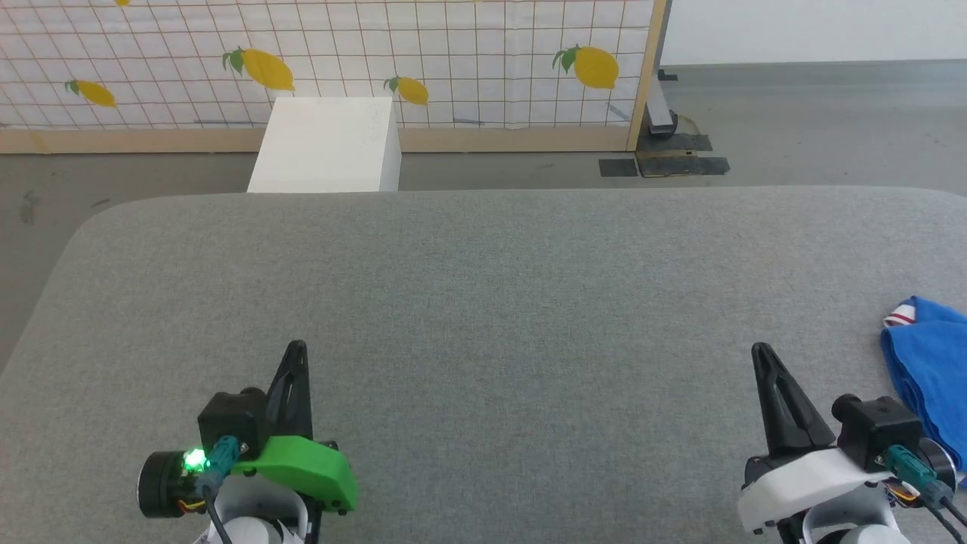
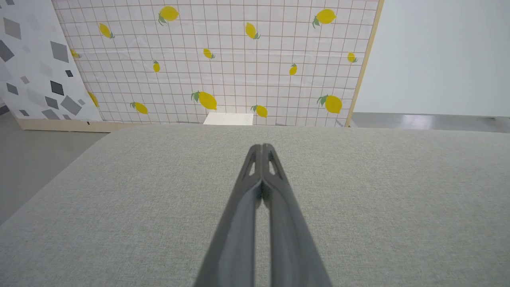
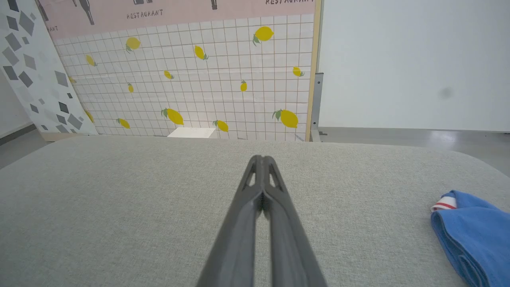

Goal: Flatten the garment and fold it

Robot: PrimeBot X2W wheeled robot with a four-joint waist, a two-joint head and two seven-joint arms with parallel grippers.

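The garment (image 1: 928,363) is a bright blue fabric bundle with a white, red-striped cuff, lying folded in layers at the right edge of the grey table (image 1: 483,302). The right wrist view has the garment (image 3: 474,235) at its lower right. My right gripper (image 1: 760,352) is shut and empty, just left of the garment without touching it; its tips (image 3: 261,158) press together over bare table. My left gripper (image 1: 297,347) is shut and empty at the lower left, far from the garment, and in the left wrist view the gripper (image 2: 261,146) points across the bare table.
A white box (image 1: 329,143) stands on the floor beyond the table's far edge. Behind it rises a lemon-patterned panel (image 1: 325,60) in a wooden frame. Grey floor surrounds the table, and the table's left corner is rounded.
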